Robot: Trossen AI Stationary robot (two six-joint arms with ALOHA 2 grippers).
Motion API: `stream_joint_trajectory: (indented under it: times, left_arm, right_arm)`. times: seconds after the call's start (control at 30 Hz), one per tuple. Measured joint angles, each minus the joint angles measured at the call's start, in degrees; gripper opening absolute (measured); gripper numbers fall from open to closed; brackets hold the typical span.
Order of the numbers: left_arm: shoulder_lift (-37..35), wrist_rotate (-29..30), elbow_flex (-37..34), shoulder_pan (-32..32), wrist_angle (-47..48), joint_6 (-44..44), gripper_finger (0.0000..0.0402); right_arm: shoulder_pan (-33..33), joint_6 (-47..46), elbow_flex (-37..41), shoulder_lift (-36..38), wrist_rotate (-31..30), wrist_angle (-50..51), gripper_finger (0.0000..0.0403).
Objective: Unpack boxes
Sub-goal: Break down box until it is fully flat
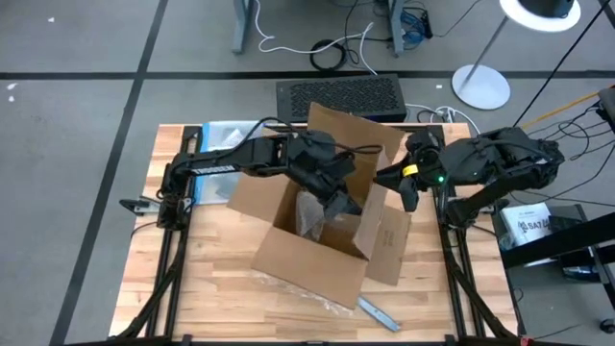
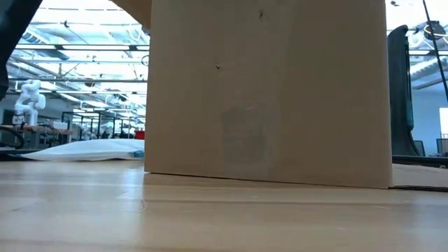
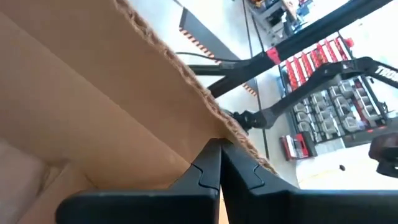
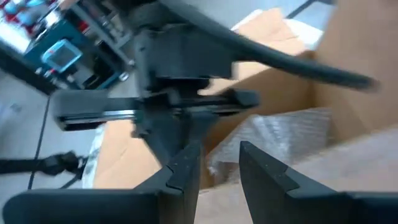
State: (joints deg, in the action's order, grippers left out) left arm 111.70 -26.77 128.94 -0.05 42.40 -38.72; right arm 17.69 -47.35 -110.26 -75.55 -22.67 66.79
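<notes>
We see the left gripper (image 3: 219, 163) with its two fingers pressed together, clamped on the ragged edge of a cardboard flap at the open top of the box (image 1: 317, 231). In the left wrist view the flap's corrugated rim runs right into the closed fingertips. From above, that gripper (image 1: 344, 200) sits over the box's open mouth, its arm reaching in from the table's left side.

The right gripper (image 4: 219, 163) has its two fingers parted with a clear gap between them, and we see nothing held there; it points at the left gripper's body and the box's opening. In the high view it (image 1: 405, 183) hovers just beside the box's right flap.

We count one box, a plain brown carton standing near the middle of the wooden table (image 1: 211, 288), flaps up, with crinkled clear wrapping (image 1: 312, 213) visible inside. In the low view its side wall (image 2: 266, 91) fills most of the picture.

We count one clear pouch (image 1: 226, 135) at the table's far left corner, and one black grille-topped unit (image 1: 338, 97) on the floor behind the table.
</notes>
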Motion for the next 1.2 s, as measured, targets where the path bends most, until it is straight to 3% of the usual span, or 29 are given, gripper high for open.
stream_joint_trajectory:
  times: [0.2, 0.6, 1.0, 1.2]
  left_arm:
    - [1.0, -1.7, 0.0, -0.8, -5.4, 0.0, 0.0005]
    - [1.2, -2.1, 0.0, -0.9, -9.0, -1.5, 0.0004]
    - [1.2, -2.9, 0.0, 0.8, -6.2, -0.9, 0.0004]
    - [1.0, -2.8, 0.0, 2.7, 0.9, 1.6, 0.0004]
  right_arm:
    - [-1.9, 3.7, 0.0, -3.1, 5.3, -3.3, 0.0100]
    - [-4.3, 1.5, 0.0, -4.8, 12.2, 3.7, 0.0100]
    - [2.6, -5.5, -10.8, -6.0, 12.2, 22.7, 0.0100]
    - [5.8, -8.8, -11.4, -6.1, 15.5, 23.3, 0.0100]
